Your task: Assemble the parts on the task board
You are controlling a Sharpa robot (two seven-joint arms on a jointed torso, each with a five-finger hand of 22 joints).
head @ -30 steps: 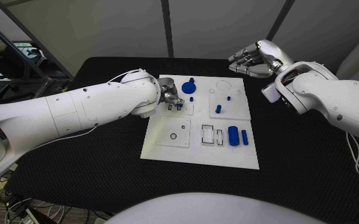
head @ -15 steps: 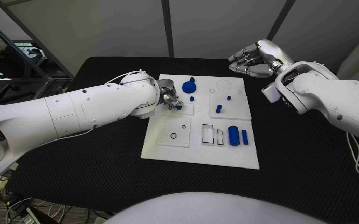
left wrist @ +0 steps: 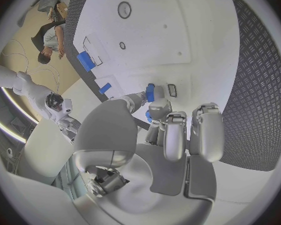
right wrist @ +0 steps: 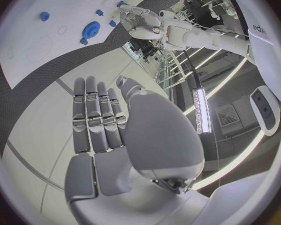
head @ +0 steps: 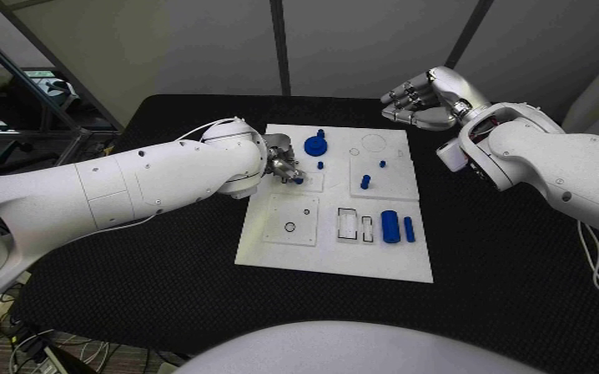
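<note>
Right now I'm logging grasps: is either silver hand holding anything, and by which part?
The left hand pinches a small blue part at its upper end; the right hand holds nothing.

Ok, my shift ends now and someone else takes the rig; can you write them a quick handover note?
Left hand pinches a small blue part over the slots at the task board's left side.
Right hand hangs off the board behind its far right corner, fingers curled, holding nothing.
On the board: blue gear, small pegs, two blue cylinders lying near the right edge.
Done: unclear.
Left: seat the held part; the rectangular frames look unfilled.
</note>
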